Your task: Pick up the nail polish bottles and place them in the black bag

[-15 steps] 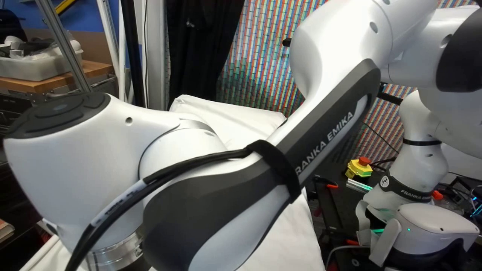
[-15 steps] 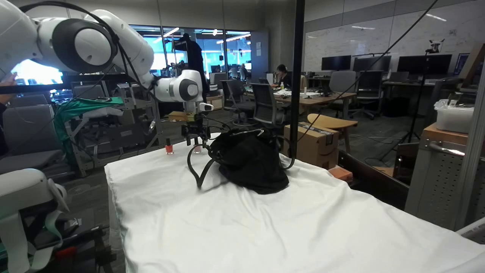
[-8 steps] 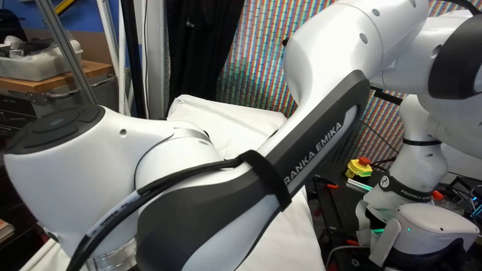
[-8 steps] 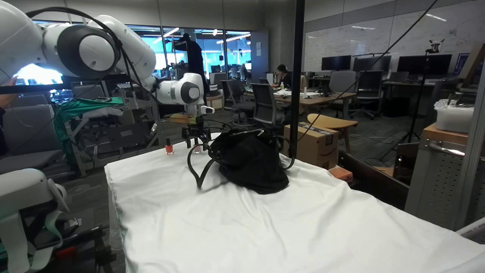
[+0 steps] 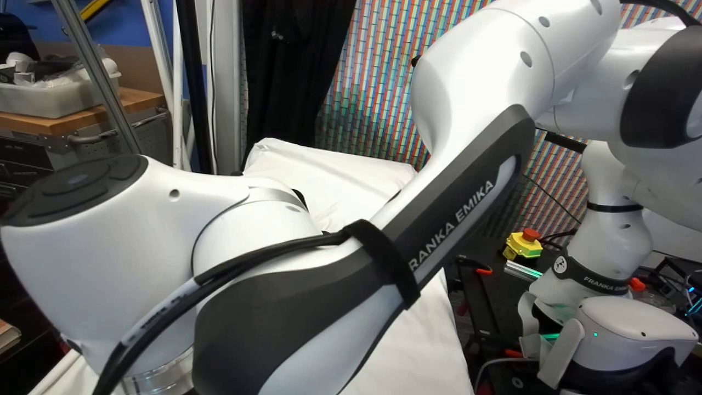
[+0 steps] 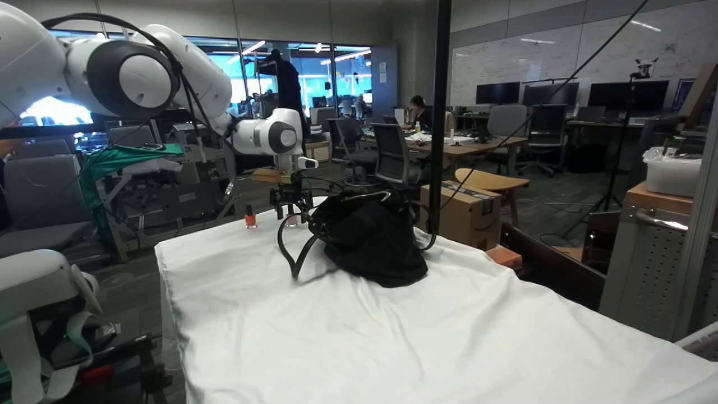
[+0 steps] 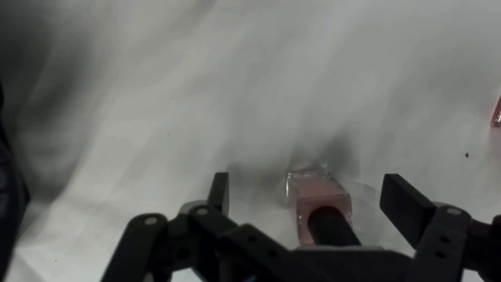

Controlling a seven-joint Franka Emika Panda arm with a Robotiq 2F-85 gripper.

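Observation:
A nail polish bottle with a pale pink body [image 7: 318,190] and dark cap stands between the spread fingers of my gripper [image 7: 308,192] in the wrist view. There is a gap on both sides, and the gripper is open. The cap's top is hidden behind the gripper's body. An exterior view shows the same gripper [image 6: 292,212] low over the far end of the table, around the pink bottle [image 6: 292,221]. To its left in that view an orange-red bottle [image 6: 251,220] stands upright. The black bag [image 6: 373,241] slumps to the right of the gripper, its strap handle looping toward the bottles.
White cloth [image 6: 336,336] covers the table, with wrinkles. A black pole [image 6: 440,112] rises behind the bag. Part of a red bottle [image 7: 497,115] shows at the wrist view's right edge. Another robot arm [image 5: 609,263] stands beside the table.
My arm has come down slightly, lowering the open gripper around the pink bottle; over the last half second it has hardly moved. The bag and bottles stay put.

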